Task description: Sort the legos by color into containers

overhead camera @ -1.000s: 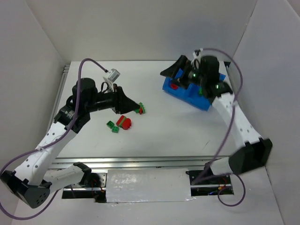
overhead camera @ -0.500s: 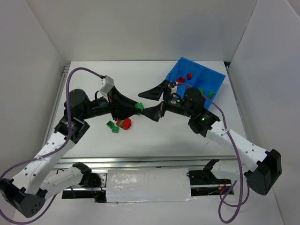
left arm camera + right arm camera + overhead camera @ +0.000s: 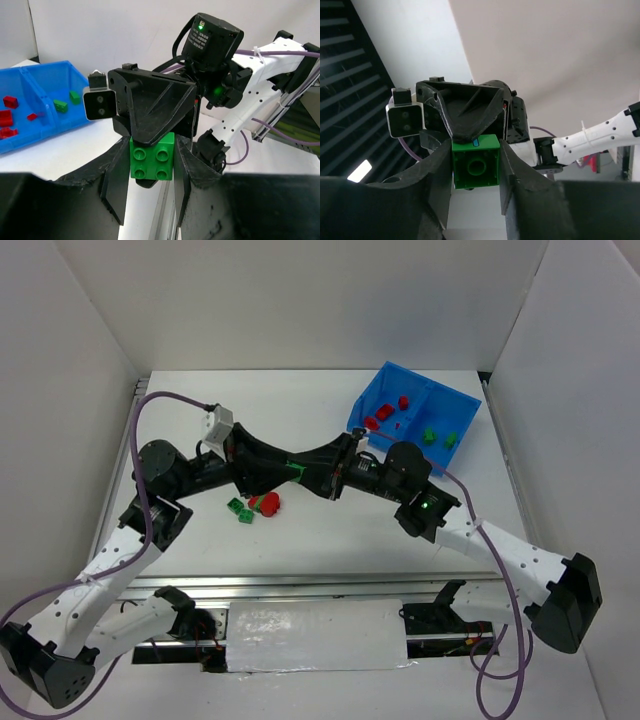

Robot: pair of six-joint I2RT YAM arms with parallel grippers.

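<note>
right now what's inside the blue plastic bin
The bright blue rectangular plastic bin holds tiny red plastic bricks in its left compartment, green ones in its right. The right arm covers its near-left corner.

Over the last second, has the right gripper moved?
Yes. The right gripper left the blue bin, swinging left to mid-table, where it meets the left gripper at the green brick.

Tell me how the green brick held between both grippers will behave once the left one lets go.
Likely rigid: the green brick shows square, undeformed edges under both grips. Its glossy plastic may slip or pivot in the right gripper. Small, so probably light.
</note>
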